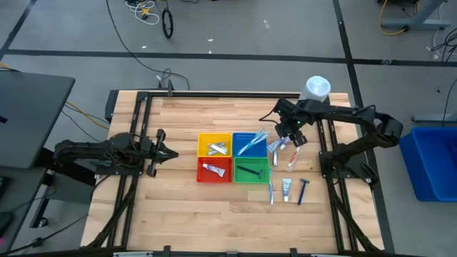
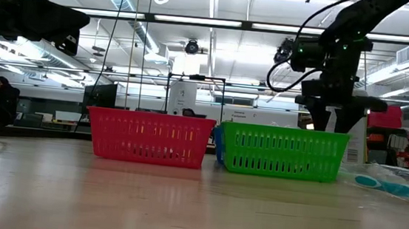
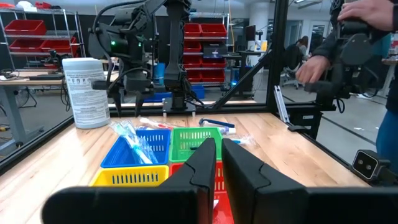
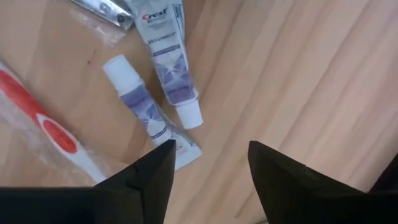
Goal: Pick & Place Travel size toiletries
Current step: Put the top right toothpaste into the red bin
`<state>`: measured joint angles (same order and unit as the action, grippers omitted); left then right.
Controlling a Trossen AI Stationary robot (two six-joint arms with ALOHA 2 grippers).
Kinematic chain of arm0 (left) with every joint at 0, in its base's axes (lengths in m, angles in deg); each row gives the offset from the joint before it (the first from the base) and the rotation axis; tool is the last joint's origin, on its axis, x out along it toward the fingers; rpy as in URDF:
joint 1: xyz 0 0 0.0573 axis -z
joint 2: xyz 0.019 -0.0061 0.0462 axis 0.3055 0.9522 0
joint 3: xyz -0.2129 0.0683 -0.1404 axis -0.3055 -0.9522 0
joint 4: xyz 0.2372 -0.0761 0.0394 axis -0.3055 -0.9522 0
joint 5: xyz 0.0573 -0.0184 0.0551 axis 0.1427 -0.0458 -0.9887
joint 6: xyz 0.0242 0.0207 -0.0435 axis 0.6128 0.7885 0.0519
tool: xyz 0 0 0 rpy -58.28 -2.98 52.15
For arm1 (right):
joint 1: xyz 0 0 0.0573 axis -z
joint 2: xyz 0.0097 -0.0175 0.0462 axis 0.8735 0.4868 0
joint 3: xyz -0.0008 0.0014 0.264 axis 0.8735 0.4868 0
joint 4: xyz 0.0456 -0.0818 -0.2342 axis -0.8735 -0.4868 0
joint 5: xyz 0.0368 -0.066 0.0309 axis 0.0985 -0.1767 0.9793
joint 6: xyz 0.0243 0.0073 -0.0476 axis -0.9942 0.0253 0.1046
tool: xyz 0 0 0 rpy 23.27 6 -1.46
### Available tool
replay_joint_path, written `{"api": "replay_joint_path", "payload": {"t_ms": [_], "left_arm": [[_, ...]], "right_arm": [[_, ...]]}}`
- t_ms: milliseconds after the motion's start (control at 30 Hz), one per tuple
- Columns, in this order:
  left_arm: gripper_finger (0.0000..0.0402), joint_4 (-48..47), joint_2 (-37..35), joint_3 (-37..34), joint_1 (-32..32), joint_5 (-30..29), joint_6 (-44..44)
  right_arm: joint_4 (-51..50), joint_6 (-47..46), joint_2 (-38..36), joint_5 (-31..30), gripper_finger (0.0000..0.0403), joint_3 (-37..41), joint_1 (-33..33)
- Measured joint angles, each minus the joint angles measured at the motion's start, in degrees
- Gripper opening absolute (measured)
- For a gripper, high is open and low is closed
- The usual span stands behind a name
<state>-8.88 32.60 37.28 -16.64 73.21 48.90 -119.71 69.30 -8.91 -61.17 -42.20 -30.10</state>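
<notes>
Fingers of my right gripper [image 4: 208, 163] spread, hovering over two toothpaste tubes [image 4: 166, 56] on the counter [image 4: 298, 74] beside the baskets [image 1: 233, 155]. Step: approach. Next: descend, centre on one tube, close. Left gripper [image 3: 217, 163] waits, fingers together.

A robotics lab or workshop: beyond the wooden table [image 1: 214, 214], shelves of red bins [image 3: 25, 28] stand by work desks, long ceiling lights [image 2: 212, 22] run overhead, cables [image 1: 143, 11] trail across the grey floor.
</notes>
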Motion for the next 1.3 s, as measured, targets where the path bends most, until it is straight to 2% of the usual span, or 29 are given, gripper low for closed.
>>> {"api": "replay_joint_path", "payload": {"t_ms": [400,1033,1300], "left_arm": [[0.0032,0.0,0.0,0.0,0.0,0.0,0.0],[0.0032,0.0,0.0,0.0,0.0,0.0,0.0],[0.0032,0.0,0.0,0.0,0.0,0.0,0.0]], "right_arm": [[4.3,3.5,0.9,0.9,0.0219,3.8,0.4],[8.2,4.5,6.8,1.0,0.0202,3.8,0.4],[9.0,4.9,7.5,2.8,0.0208,3.8,0.4]]}}
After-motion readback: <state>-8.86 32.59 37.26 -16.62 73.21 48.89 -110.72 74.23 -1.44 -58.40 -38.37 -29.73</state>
